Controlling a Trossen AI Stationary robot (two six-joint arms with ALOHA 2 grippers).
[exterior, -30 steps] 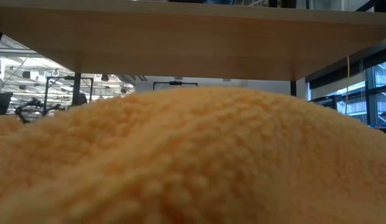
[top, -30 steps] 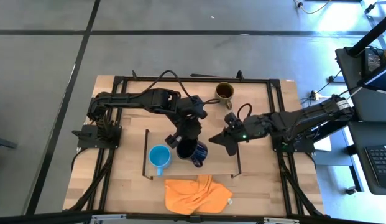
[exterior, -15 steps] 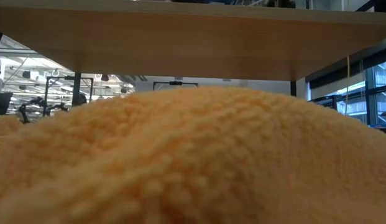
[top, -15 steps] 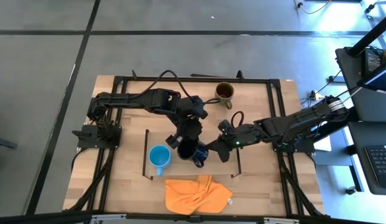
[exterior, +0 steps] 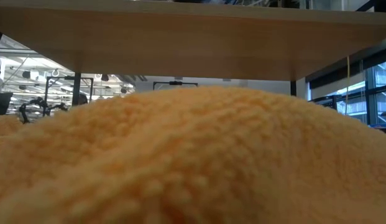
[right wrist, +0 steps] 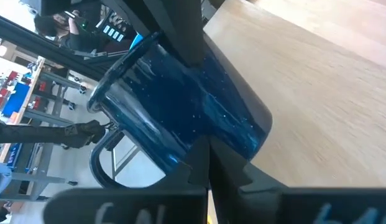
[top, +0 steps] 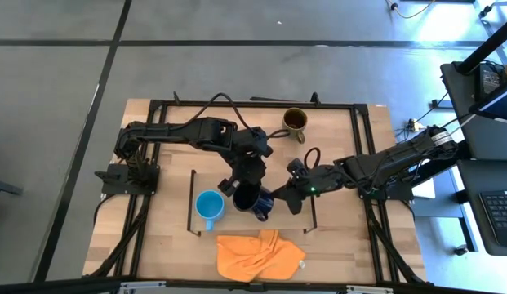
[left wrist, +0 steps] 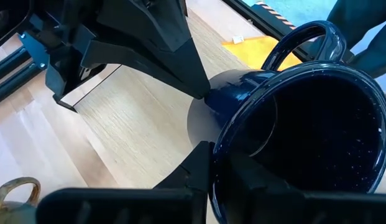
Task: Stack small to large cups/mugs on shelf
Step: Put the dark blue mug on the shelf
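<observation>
The black mug [top: 255,201] is tilted over the light-wood shelf [top: 294,219], its handle [left wrist: 303,38] toward the near edge. My left gripper [top: 240,184] is shut on it from the far left. My right gripper [top: 279,196] is shut against its body from the right. The light-blue mug [top: 208,206] stands upright on the shelf's left part. The olive-brown mug [top: 295,120] stands on the tabletop at the far edge, clear of both grippers. My left gripper holds the black mug at its wall by the rim [left wrist: 211,134], on the side away from the handle, with one fingertip [left wrist: 196,87] on the outer wall. The mug is tilted; I cannot tell whether its base touches the shelf. My right gripper has its two closed fingers against the outside of the black mug's body [right wrist: 199,106], about halfway between rim and base. It comes nearly level from the table's right. Both fingertips [right wrist: 191,57] lie at the mug's wall.
An orange cloth [top: 260,253] lies on the tabletop in front of the shelf and fills the low view [exterior: 193,162]. The shelf's thin black end frames [top: 193,204] stand at its left and right ends. Bare shelf board lies right of the black mug.
My right gripper has moved down and toward the table's near edge, up to the black mug's right side, and has then stayed there. My left gripper and the mug have kept still.
</observation>
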